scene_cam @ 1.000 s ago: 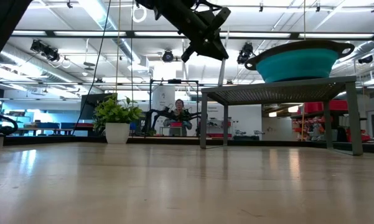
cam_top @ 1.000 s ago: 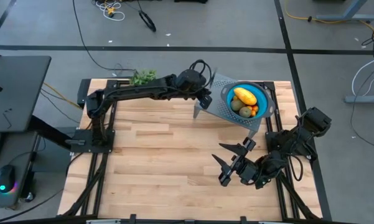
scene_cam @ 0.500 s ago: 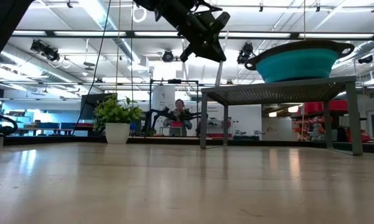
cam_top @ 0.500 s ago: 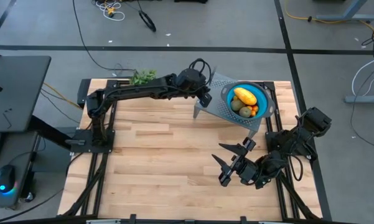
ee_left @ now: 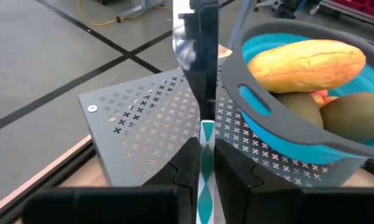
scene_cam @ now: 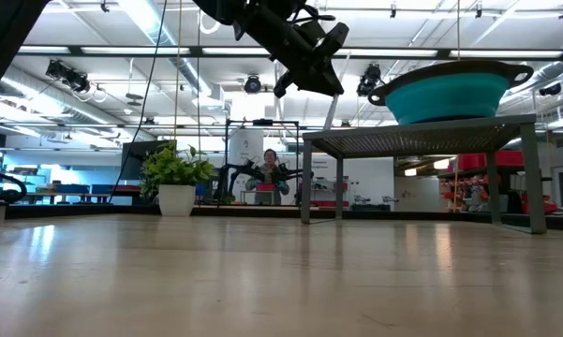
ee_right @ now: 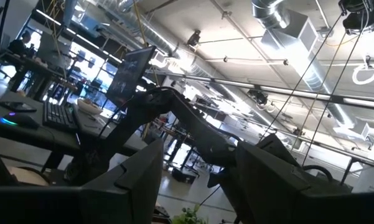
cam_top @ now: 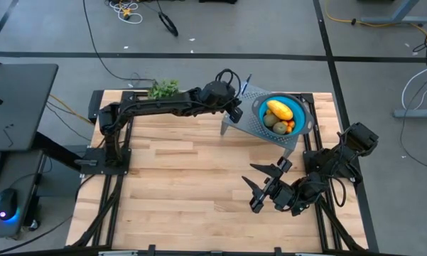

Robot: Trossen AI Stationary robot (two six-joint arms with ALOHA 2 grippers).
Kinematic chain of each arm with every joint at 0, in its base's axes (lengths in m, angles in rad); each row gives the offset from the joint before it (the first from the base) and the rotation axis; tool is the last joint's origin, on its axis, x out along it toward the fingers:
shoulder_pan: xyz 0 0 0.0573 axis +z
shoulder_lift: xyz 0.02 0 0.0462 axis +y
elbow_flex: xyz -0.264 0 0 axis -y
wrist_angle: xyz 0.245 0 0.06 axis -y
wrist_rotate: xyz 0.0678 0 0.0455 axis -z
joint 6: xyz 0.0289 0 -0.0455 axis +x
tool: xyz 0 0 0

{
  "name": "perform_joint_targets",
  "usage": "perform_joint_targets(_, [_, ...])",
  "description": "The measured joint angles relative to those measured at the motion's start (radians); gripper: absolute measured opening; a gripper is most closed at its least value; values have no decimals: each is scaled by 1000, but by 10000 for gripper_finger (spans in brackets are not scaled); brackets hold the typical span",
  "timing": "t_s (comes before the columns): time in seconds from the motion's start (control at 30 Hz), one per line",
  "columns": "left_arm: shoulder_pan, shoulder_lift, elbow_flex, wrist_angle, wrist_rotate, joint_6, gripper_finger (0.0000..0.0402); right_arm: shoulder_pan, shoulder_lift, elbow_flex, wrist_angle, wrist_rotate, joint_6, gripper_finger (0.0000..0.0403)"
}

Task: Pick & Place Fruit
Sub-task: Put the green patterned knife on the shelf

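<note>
The fruit lies in a blue colander [cam_top: 304, 114] on a grey perforated stand [cam_top: 241, 121] at the table's far right. In it are a yellow oblong piece [cam_top: 280, 109], olive-brown ovals [cam_top: 271, 119] and small orange-red pieces [cam_top: 290, 126]. My left gripper [cam_top: 236, 108] hangs over the stand's left end, beside the colander [ee_left: 311, 146], shut on a slim knife [ee_left: 203, 93]. Near the table's right front my right gripper [cam_top: 263, 186] stands open, pointing up with nothing between its fingers [ee_right: 143, 180]. My left gripper pinches the knife's white, teal-patterned part [ee_left: 206, 163] between its two fingers. The fingers slant down from the table's left. The knife's dark blue part [ee_left: 202, 56] reaches out past the fingertips. The knife's lower end reaches down to the stand's top.
A leafy green sprig in a white pot [cam_top: 163, 88] stands at the table's far edge, left of the stand. The stand's legs [scene_cam: 305, 178] rest on the wooden tabletop [cam_top: 185, 171], which is bare in the middle and near left. A person [scene_cam: 269, 168] sits in the room behind.
My left gripper has tipped a little above the stand's left end. The knife's blue end now shows beyond the gripper, toward the table's far edge. The right arm has kept still.
</note>
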Motion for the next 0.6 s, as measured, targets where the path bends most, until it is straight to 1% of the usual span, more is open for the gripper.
perform_joint_targets(0.13, [0, 0, -1, 9, 12, 0, 41, 0, 0, 0, 0, 2, 0, 213])
perform_joint_targets(0.37, [-1, 0, -1, 9, -10, 4, 45, 0, 0, 0, 0, 3, 0, 213])
perform_joint_targets(0.6, [-2, 1, -1, 12, -11, 25, 41, 0, 0, 0, 0, 3, 0, 213])
